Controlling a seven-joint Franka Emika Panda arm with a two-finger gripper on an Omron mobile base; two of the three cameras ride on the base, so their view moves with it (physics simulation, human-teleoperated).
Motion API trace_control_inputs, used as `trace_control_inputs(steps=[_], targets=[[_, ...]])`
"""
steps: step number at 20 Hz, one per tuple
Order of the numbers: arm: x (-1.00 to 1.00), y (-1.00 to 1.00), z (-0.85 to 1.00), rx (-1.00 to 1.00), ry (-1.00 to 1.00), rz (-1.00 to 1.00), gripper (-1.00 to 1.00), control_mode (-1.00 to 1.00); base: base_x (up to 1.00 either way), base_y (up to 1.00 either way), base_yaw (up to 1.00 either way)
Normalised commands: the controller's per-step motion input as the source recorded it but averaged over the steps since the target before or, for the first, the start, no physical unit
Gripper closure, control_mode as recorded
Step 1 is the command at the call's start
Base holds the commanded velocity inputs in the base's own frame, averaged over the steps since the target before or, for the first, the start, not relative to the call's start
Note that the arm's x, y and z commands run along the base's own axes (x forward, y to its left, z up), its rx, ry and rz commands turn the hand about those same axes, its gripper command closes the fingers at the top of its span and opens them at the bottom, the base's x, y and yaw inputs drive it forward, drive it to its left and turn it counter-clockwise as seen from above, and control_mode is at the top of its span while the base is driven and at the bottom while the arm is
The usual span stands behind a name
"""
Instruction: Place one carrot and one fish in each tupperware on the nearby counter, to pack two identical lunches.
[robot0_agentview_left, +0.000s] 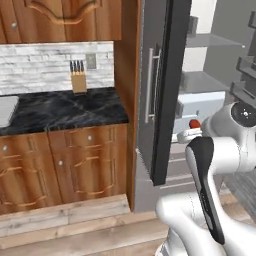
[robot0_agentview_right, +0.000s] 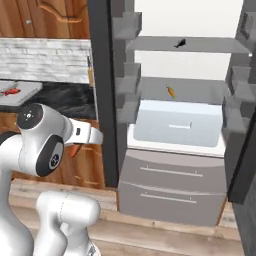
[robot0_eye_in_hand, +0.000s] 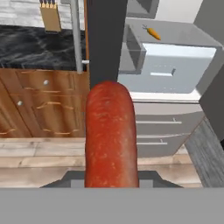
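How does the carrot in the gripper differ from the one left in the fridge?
The held red-orange carrot is stubby and rounded; the fridge carrot is slim and lighter orange. The red-orange carrot is clamped in the gripper, in front of the open fridge; the fridge carrot lies loose on a grey shelf. Both are carrots not yet packed.

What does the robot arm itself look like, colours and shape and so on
The arm has rounded, glossy white links with black panels set in at its joints. A round dark cap with a small white mark ends one joint. No cables show. The gripper has a white body.
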Motion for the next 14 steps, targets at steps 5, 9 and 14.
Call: trace_control_inputs(steps=[5, 9, 14], targets=[[0.0, 0.0, 0.0, 0.0, 0.0, 0.0, 1.0, 1.0, 0.0, 1.0, 0.0], [0.0, 0.0, 0.0, 0.0, 0.0, 0.0, 1.0, 1.0, 0.0, 1.0, 0.0], [0.0, 0.0, 0.0, 0.0, 0.0, 0.0, 1.0, 1.0, 0.04, 1.0, 0.0]])
